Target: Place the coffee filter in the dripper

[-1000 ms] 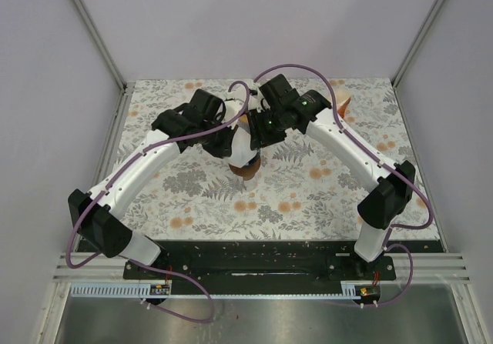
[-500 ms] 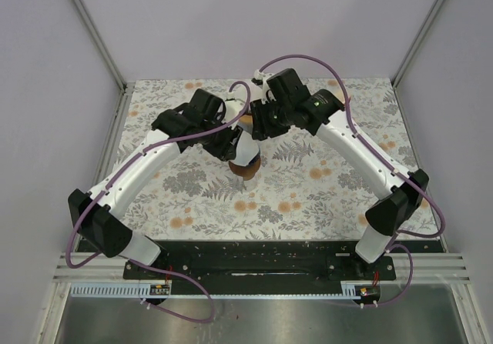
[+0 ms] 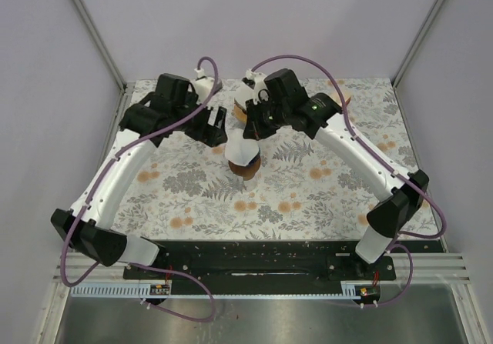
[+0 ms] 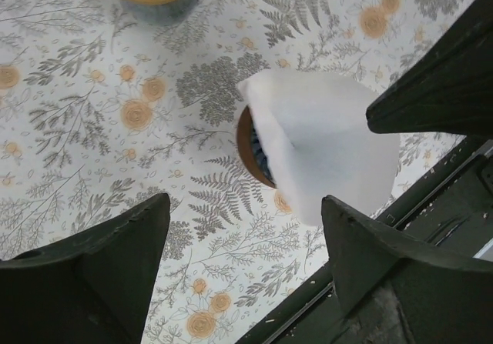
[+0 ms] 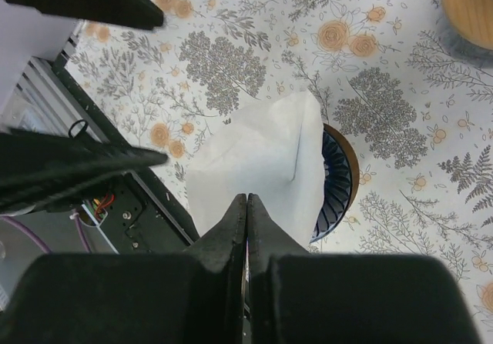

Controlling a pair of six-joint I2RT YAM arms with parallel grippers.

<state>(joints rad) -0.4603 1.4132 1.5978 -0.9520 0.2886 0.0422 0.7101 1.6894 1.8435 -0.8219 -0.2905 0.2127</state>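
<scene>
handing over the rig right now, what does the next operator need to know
Left gripper: jaws open, empty, hanging off to the left of the dripper.
Right gripper: jaws shut, empty, just above the coffee filter.
The dripper stands on the table; the filter sits over its mouth, tilted and not spread out.
Done: filter brought to the dripper. Left: seat it fully.

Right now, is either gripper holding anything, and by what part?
The right gripper is shut and holds nothing, just above the coffee filter, which sits over the dripper. The left gripper is open and holds nothing.
</scene>
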